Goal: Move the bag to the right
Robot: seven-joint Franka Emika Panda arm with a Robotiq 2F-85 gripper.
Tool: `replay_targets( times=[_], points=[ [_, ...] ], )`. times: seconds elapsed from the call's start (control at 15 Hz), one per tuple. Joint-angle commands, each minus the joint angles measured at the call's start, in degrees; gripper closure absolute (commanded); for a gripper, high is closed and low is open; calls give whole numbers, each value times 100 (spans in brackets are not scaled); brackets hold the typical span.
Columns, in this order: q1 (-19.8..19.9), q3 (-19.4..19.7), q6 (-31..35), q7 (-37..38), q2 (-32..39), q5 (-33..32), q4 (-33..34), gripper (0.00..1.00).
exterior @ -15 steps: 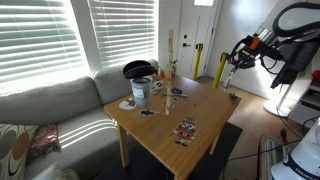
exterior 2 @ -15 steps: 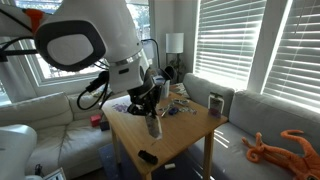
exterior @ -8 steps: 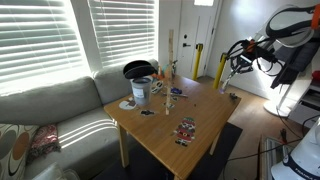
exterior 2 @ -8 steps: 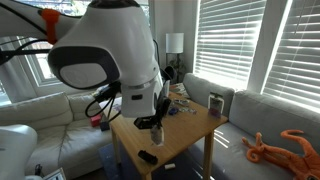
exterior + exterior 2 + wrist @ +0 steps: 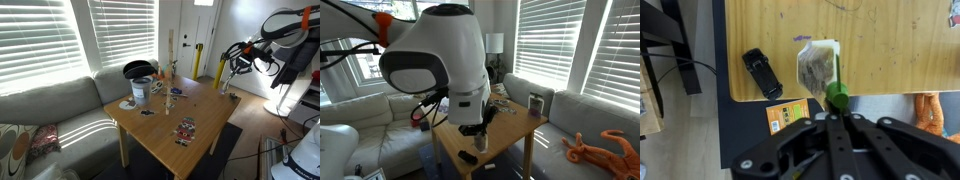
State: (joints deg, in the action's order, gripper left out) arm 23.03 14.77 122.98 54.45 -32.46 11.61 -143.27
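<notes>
The bag [image 5: 818, 68] is a small whitish pouch with a green cap [image 5: 837, 96]. In the wrist view it hangs over the near edge of the wooden table [image 5: 890, 50]. My gripper [image 5: 836, 116] is shut on the bag at the capped end. In an exterior view the gripper [image 5: 228, 84] is just above the table's far corner. In an exterior view my arm's body is above the gripper [image 5: 480, 136] and the bag.
A black object [image 5: 762, 73] lies on the table beside the bag. A grey bucket [image 5: 141, 92], a black bowl [image 5: 137, 69] and a flat red cutout [image 5: 185, 130] are on the table. An orange card [image 5: 787, 116] lies on the floor. Sofas flank the table.
My arm has swung, and its body now fills more of one exterior view. The gripper with the bag has shifted slightly lower near the table corner.
</notes>
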Motion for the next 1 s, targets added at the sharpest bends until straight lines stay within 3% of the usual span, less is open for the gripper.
replay_targets(
  times=[0.0,0.93],
  points=[
    [168,-191,-33,90,166,-110,188,99],
    [212,-662,20,675,266,-810,272,99]
  ],
)
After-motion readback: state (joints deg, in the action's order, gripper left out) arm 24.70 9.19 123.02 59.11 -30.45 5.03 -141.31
